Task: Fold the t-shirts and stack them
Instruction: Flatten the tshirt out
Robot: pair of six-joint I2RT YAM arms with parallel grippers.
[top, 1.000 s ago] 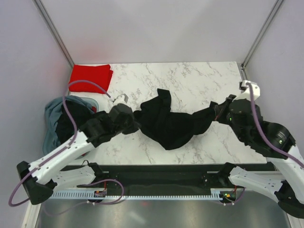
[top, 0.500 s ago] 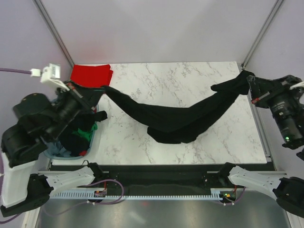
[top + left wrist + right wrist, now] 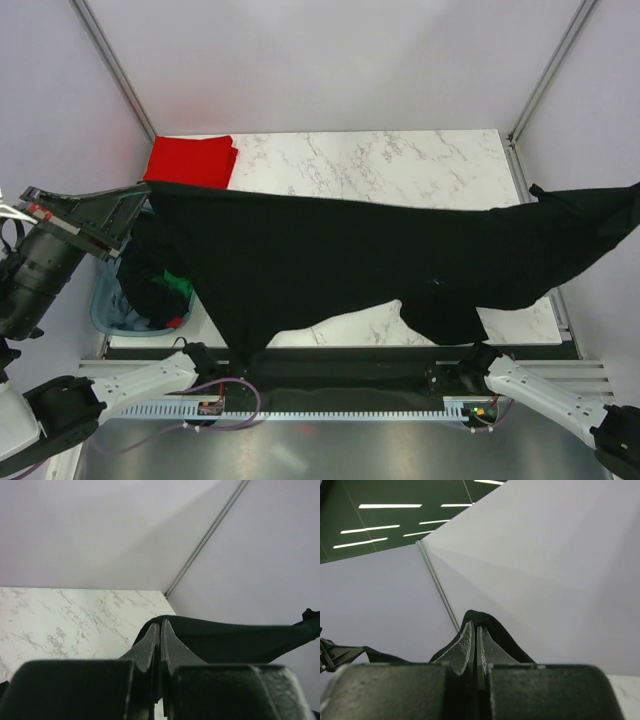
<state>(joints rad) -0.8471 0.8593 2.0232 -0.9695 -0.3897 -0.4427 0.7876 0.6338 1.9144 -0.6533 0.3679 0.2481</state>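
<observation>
Top external view: the black t-shirt (image 3: 330, 250) is now stretched wide in the air above the bench (image 3: 400, 165), from the left edge to past the right edge. Half a second ago it was a narrow band sagging onto the marble. The left gripper (image 3: 140, 196) has moved further outward, and the right gripper (image 3: 473, 626) has left this view. Only the wrist views show that each gripper is closed tightly on a fold of black cloth. The shirt's lowest part probably hangs past the near edge. The red t-shirt (image 3: 192, 160) lies folded in the far left corner.
</observation>
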